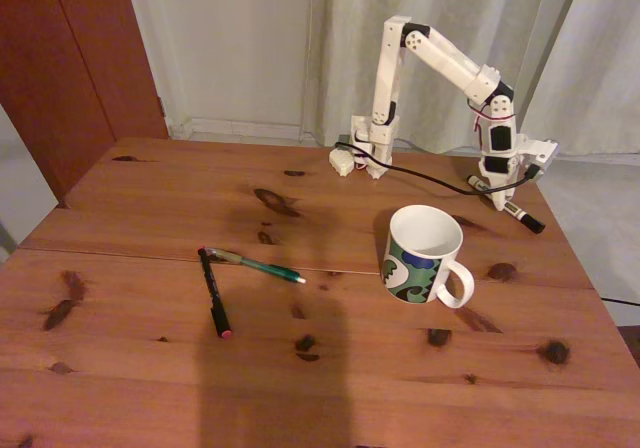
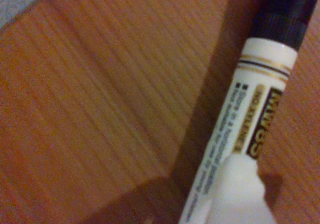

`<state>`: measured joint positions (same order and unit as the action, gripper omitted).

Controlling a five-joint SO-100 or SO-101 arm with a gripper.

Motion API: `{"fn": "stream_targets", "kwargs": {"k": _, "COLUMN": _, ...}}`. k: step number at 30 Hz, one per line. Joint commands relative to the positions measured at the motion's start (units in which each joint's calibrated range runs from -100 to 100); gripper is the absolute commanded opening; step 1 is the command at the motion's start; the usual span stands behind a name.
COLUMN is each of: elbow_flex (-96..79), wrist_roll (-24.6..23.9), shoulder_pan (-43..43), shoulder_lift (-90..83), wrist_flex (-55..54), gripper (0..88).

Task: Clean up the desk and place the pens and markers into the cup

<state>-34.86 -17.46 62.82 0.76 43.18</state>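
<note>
the white two-finger tool [image 1: 500,190] sits at the far right of the reddish-brown wooden table [image 1: 150,368], pointed down, fingers part open around the white marker w/ black cap and print [image 1: 503,204]. the marker runs slanted under the tool, its black cap end [image 1: 531,224] sticking out toward the table's right edge and resting on the wood. in the wrist view a white fingertip [image 2: 239,191] is at the marker barrel [image 2: 245,119], gold and black print showing just beyond it, black cap [image 2: 285,11] further out, wood grain all round.

near the tool, on the camera side and a bit left in the fixed view, stands the white ceramic mug w/ loop handle and green, blue and dark pattern [image 1: 423,255], upright, mouth open, handle facing the camera-right. a black cable [image 1: 430,178] hangs in the air btwn tool and arm base [image 1: 372,153].

well apart from the tool, far left past the mug, lie the teal-green pen [image 1: 262,266] and the black pen w/ red tip [image 1: 213,293], ends meeting in a v, both flat on the table.

behind the arm hang pale curtains [image 1: 470,28].
</note>
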Motion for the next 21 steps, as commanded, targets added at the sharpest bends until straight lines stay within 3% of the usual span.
{"fn": "stream_targets", "kwargs": {"k": 1, "elbow_flex": -0.3, "wrist_roll": 0.23, "shoulder_pan": 0.59, "shoulder_lift": -0.31, "wrist_flex": -0.98, "gripper": 15.6}}
{"fn": "stream_targets", "kwargs": {"k": 21, "elbow_flex": 0.06, "wrist_roll": -0.14, "shoulder_pan": 4.94, "shoulder_lift": -0.8, "wrist_flex": -0.98, "gripper": 15.6}}
